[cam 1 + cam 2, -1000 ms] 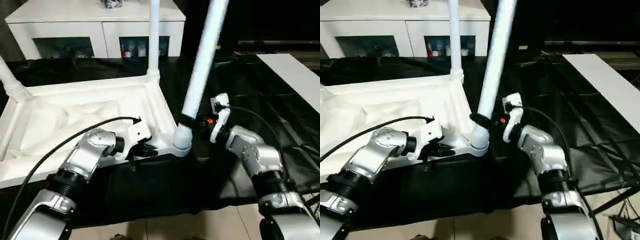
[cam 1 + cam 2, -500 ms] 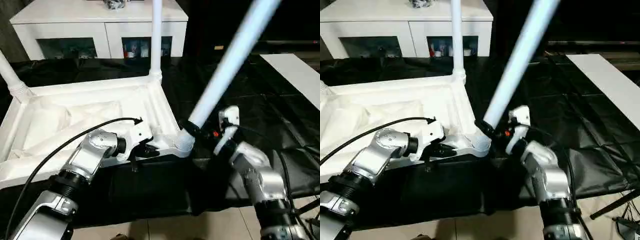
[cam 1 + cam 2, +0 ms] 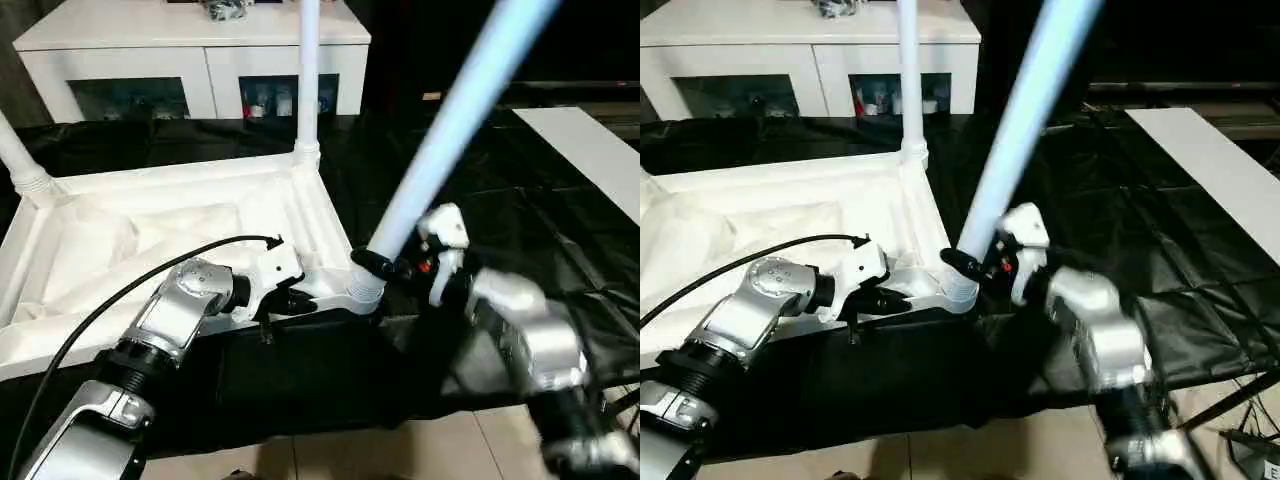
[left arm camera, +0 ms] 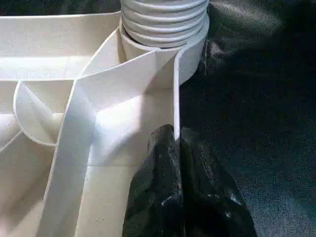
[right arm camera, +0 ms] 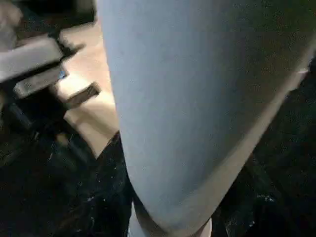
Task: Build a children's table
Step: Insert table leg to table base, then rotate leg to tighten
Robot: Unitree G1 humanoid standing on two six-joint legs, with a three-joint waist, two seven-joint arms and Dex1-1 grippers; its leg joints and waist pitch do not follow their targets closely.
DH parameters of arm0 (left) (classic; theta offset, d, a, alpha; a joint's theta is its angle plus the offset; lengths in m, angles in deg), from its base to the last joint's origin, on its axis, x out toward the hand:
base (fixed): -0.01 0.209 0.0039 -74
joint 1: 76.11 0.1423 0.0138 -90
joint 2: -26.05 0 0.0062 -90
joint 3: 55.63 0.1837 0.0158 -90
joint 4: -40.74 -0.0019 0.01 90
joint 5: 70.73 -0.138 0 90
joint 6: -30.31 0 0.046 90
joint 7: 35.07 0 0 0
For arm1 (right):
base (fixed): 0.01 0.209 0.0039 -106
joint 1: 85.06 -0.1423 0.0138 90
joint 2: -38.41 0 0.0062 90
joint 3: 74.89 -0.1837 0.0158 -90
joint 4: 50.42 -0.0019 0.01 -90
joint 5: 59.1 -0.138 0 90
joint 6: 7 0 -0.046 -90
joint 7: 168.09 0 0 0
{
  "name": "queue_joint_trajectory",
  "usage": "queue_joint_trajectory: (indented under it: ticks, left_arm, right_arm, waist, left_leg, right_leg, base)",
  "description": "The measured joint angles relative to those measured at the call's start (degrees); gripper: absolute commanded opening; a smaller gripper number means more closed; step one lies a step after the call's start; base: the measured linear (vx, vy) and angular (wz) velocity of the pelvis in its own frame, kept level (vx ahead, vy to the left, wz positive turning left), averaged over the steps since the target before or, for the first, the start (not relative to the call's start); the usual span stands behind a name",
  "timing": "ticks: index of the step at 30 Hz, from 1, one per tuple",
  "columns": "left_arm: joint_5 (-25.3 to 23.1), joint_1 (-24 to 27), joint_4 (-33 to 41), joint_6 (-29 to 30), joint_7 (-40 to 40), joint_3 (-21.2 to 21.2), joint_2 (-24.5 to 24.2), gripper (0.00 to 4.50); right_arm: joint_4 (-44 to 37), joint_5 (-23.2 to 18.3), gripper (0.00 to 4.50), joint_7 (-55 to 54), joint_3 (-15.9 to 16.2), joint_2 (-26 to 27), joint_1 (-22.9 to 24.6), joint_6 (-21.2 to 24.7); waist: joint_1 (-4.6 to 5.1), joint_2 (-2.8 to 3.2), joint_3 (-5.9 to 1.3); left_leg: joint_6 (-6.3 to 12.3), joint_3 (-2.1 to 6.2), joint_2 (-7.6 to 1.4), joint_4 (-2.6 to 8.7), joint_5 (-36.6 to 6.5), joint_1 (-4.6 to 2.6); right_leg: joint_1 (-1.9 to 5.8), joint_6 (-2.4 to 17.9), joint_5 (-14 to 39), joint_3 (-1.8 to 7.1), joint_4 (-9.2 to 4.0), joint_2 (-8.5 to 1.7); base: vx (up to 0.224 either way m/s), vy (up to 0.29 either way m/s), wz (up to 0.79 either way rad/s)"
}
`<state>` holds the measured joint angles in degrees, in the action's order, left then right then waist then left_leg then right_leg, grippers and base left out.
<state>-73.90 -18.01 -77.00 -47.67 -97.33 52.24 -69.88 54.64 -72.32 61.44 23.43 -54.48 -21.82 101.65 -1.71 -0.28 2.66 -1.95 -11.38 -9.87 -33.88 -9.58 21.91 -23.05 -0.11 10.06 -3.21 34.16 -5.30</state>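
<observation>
The white tabletop (image 3: 180, 215) lies upside down on black cloth, ribs facing up. One leg (image 3: 308, 70) stands upright in the far right corner socket, and another leg (image 3: 20, 160) rises from the far left corner. A third leg (image 3: 450, 130) leans to the right from the near right corner socket (image 3: 362, 290). My right gripper (image 3: 385, 265) is shut around that leg just above its base, and the leg (image 5: 187, 108) lies close before the right wrist camera. My left gripper (image 3: 295, 298) is shut on the tabletop's rim beside that socket, its fingertips (image 4: 165, 143) pinching the thin rim wall (image 4: 176, 89).
A white cabinet (image 3: 190, 50) with glass-fronted compartments stands behind the work. A white board (image 3: 590, 150) lies at the right on the black cloth (image 3: 480, 170). Tiled floor (image 3: 330, 450) shows at the near edge. A black cable (image 3: 150, 270) loops over my left forearm.
The near right leg has tipped further to the right in its socket. My right arm swung outward with it. My left gripper stays on the rim.
</observation>
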Motion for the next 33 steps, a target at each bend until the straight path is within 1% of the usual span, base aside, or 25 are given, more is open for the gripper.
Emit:
queue_joint_trajectory:
  ticks: [2,3,6,11,16,21,25,27,28,29,30,31,32,33]
  left_arm:
    - [-0.3,0.0,0.0,0.0,0.0,0.4,0.0,0.00]
    - [-0.4,0.0,0.0,0.0,0.0,0.4,0.0,0.00]
    - [-0.5,0.0,0.0,0.0,0.3,0.4,-0.3,0.00]
    - [-0.8,0.1,0.0,0.0,1.2,0.4,-0.5,0.00]
    - [-0.9,0.1,0.0,0.0,1.3,0.5,-0.4,0.00]
    - [-0.9,0.4,0.1,0.0,1.3,0.7,-0.4,0.00]
    - [-1.0,0.2,-0.6,0.4,2.0,0.7,-0.4,0.00]
    - [-1.0,-0.2,-1.5,1.4,4.2,0.3,0.2,0.00]
    - [-1.1,-0.3,-2.0,1.9,5.4,0.1,0.6,0.00]
    - [-1.8,-0.9,-2.6,3.4,8.2,-0.2,1.9,0.00]
    - [-2.3,-1.4,-3.0,4.8,10.6,-0.5,3.0,0.00]
    - [-2.6,-1.6,-3.0,6.6,12.8,-1.0,4.2,0.00]
    - [-2.7,-1.6,-2.4,9.0,15.1,-1.6,5.8,0.00]
    - [-2.7,-1.6,-2.1,10.9,16.7,-2.0,7.0,0.00]
  right_arm:
    - [2.0,0.6,1.83,0.8,0.8,0.1,-1.9,0.9]
    - [2.8,0.6,1.83,0.9,0.9,0.3,-2.4,1.0]
    - [5.9,0.3,1.83,1.1,0.6,1.0,-4.5,1.1]
    - [8.4,0.1,1.83,1.1,0.4,1.4,-6.0,1.2]
    - [8.3,0.1,1.83,1.4,0.6,1.4,-5.1,1.0]
    - [7.7,0.1,1.83,1.1,0.5,1.4,-4.0,0.3]
    - [7.9,0.1,1.83,-1.7,0.0,2.7,-3.5,-0.9]
    - [9.2,0.4,1.83,-5.8,-0.9,4.6,-4.0,-1.3]
    - [10.1,0.4,1.83,-7.9,-1.2,5.5,-4.5,-1.4]
    - [12.0,0.5,1.83,-12.5,-2.2,7.5,-5.4,-1.6]
    - [13.6,0.7,1.83,-16.2,-2.8,8.8,-6.3,-1.9]
    - [15.1,1.1,1.83,-19.5,-3.4,10.0,-7.0,-2.1]
    - [16.7,1.5,1.83,-23.0,-3.6,11.1,-8.1,-2.5]
    - [17.8,1.7,1.83,-25.4,-3.9,12.0,-8.6,-2.9]
  waist:
    - [-0.06,-0.51,-0.31]
    - [-0.08,-0.64,-0.40]
    - [0.14,-0.77,-0.46]
    - [0.24,-1.02,-0.44]
    - [0.14,-1.13,-0.50]
    - [0.11,-1.14,-0.55]
    - [0.16,-1.07,-0.59]
    - [0.38,-1.10,-0.60]
    - [0.65,-1.10,-0.60]
    - [1.18,-1.06,-0.58]
    - [1.58,-0.92,-0.49]
    - [1.91,-0.71,-0.36]
    - [2.57,-0.21,-0.06]
    - [2.89,-0.03,0.06]
  left_leg:
    - [0.00,0.01,-0.02,0.04,0.0,-0.02]
    - [0.00,0.02,-0.02,0.03,0.0,-0.07]
    - [0.00,0.02,-0.02,0.03,0.0,-0.15]
    - [0.00,0.08,-0.02,0.02,0.0,-0.21]
    - [0.00,0.11,-0.02,0.02,0.0,-0.23]
    - [-0.10,0.12,-0.01,0.11,-0.1,-0.78]
    - [-0.11,0.27,-0.02,0.57,-0.1,-0.91]
    - [-0.11,0.29,-0.02,0.52,-0.1,-0.97]
    - [-0.11,0.33,-0.02,0.46,-0.1,-0.98]
    - [-0.11,0.42,-0.01,0.39,-0.1,-1.02]
    - [-0.11,0.68,0.00,0.31,-0.1,-1.00]
    - [-0.11,0.99,0.01,0.33,-0.1,-1.00]
    - [-0.11,1.72,-0.03,0.38,-0.1,-1.02]
    - [-0.12,1.94,-0.08,0.63,-0.1,-1.09]
  right_leg:
    - [0.00,0.0,0.0,-0.03,0.00,0.01]
    - [0.05,0.0,0.0,-0.03,0.00,0.01]
    - [0.11,0.0,0.0,-0.03,-0.06,0.01]
    - [0.04,0.0,0.0,-0.08,-0.18,0.01]
    - [0.05,0.0,0.0,-0.11,-0.40,0.01]
    - [0.17,0.0,0.0,-0.14,-0.52,0.01]
    - [0.30,0.0,0.0,-0.43,-1.15,0.01]
    - [0.29,0.0,0.0,-0.44,-1.18,0.01]
    - [0.27,-0.1,0.0,-0.48,-1.22,0.00]
    - [0.29,-0.1,0.1,-0.57,-1.33,0.00]
    - [0.38,-0.1,0.1,-0.81,-1.58,-0.01]
    - [0.52,-0.1,0.1,-1.13,-2.08,0.00]
    - [1.10,-0.2,0.2,-2.24,-3.02,-0.07]
    - [1.64,0.0,0.6,-2.70,-3.39,-0.07]
  base:
    - [0.000,0.000,0.00]
    - [0.000,0.000,0.00]
    - [0.000,0.000,0.00]
    - [0.000,0.000,0.00]
    - [0.000,0.000,0.00]
    - [0.000,0.000,0.00]
    - [0.000,0.000,0.00]
    - [0.000,0.000,0.00]
    - [0.000,0.000,0.00]
    - [0.000,0.000,0.00]
    - [-0.056,0.023,-0.10]
    - [-0.061,0.039,-0.15]
    - [-0.061,0.039,-0.15]
    - [-0.056,0.051,-0.16]
